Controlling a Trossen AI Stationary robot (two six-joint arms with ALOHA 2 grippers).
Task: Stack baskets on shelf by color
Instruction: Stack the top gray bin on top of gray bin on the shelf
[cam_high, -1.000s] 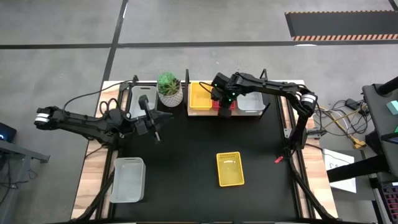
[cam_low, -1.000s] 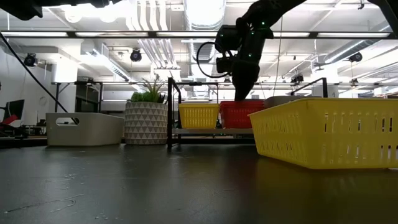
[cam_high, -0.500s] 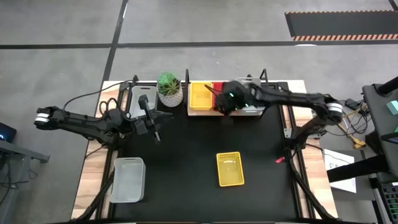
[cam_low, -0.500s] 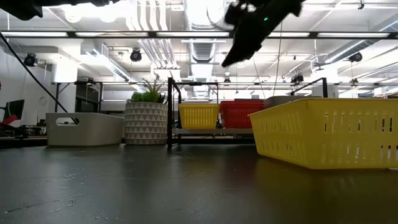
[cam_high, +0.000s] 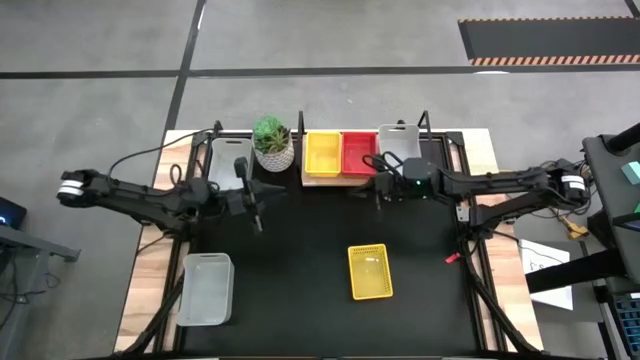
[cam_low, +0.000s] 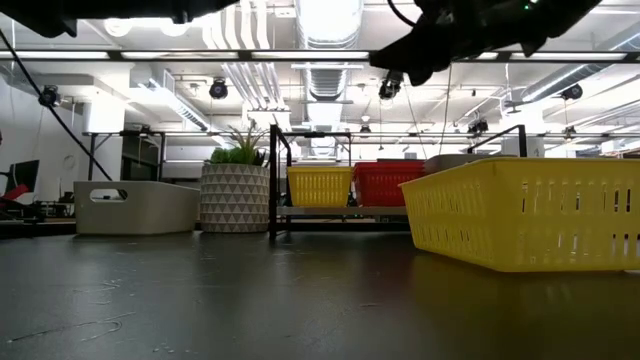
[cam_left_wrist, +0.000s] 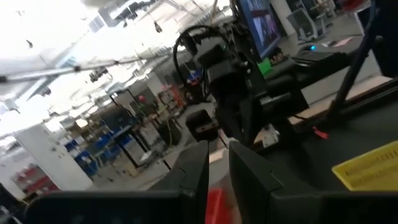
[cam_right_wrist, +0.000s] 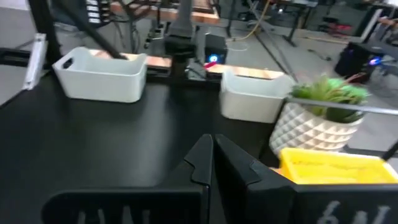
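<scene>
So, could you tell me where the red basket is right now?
In the high view, the red basket sits on the shelf, between a yellow basket and a grey-white basket.

- The right arm stretches high across from the right side, with the right gripper (cam_high: 381, 190) just in front of the shelf (cam_high: 325, 179), its fingers (cam_right_wrist: 208, 158) pressed together and empty.
- The left arm reaches in from the left, with the left gripper (cam_high: 257, 193) left of the shelf, its fingers (cam_left_wrist: 239, 168) slightly apart and empty.

text: none legible | labels: none | signs: none (monitor screen too blurred to read)
</scene>
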